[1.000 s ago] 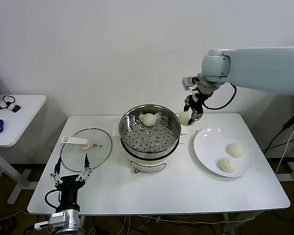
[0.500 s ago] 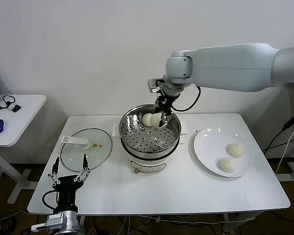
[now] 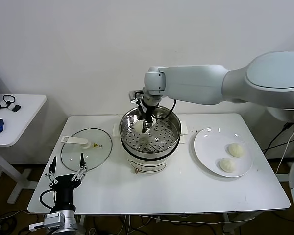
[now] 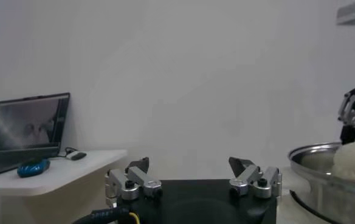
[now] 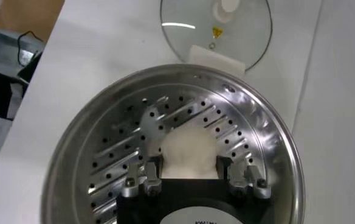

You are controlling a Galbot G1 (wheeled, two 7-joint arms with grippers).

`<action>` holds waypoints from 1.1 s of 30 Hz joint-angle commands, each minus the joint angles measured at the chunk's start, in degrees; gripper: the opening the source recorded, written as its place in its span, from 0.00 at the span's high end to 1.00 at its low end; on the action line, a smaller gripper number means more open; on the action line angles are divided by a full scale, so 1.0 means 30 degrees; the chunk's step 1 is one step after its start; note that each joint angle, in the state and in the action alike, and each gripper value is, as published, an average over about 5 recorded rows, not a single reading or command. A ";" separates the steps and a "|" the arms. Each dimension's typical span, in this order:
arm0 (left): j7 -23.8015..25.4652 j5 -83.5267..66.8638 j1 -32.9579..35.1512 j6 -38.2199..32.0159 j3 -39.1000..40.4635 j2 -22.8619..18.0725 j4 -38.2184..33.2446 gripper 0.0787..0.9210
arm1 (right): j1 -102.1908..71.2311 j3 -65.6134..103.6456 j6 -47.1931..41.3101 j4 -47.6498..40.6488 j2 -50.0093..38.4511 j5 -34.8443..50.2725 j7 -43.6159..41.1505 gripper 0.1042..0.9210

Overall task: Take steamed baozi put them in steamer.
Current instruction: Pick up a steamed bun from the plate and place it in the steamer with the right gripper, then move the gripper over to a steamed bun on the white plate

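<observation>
The left end effector (image 3: 67, 175) is parked high off the near-left edge of the desk (image 3: 112, 188), its fingers spread wide and holding nothing; it is well apart from every bun, so it has no part in the coming move. Just beyond it on the desk lies the glass lid (image 3: 86, 149), and at near right the white plate (image 3: 208, 152) carries two baozi (image 3: 235, 150), one behind the other. In the middle of the desk stands the steamer (image 3: 150, 134), and the right end effector (image 3: 143, 128) reaches down just left of its centre from above. The right wrist view shows its fingers (image 5: 150, 133) closed partway on a baozi (image 5: 188, 152), which sits directly beneath the palm, between the fingers, just over or touching the perforated tray (image 5: 117, 158); whether it rests there cannot be told. The bun is round, so it has no long axis to line up. The move ahead seems to be a release straight down, then a lift clear of the rim. Counted: two baozi on the plate and one in the grip; a fourth may sit behind the right end effector inside the steamer, but it is hidden here. One steamer, one lid, one plate.
</observation>
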 commanded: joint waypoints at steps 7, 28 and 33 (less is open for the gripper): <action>0.0020 -0.0090 -0.0184 0.0102 -0.0048 -0.0935 0.0149 0.12 | -0.2444 0.0890 0.0118 -0.2680 0.1305 -0.0734 -0.0293 0.40; 0.0049 0.0003 0.0296 0.0259 0.0033 -0.0935 -0.0612 0.12 | 0.3787 -0.1957 0.1125 0.2893 -0.3402 0.0108 -0.1354 0.12; -0.0027 0.0069 0.0383 0.0159 0.0156 -0.0935 -0.0597 0.12 | 0.5180 -0.2831 0.2043 0.4642 -0.6664 -0.0632 -0.1852 0.12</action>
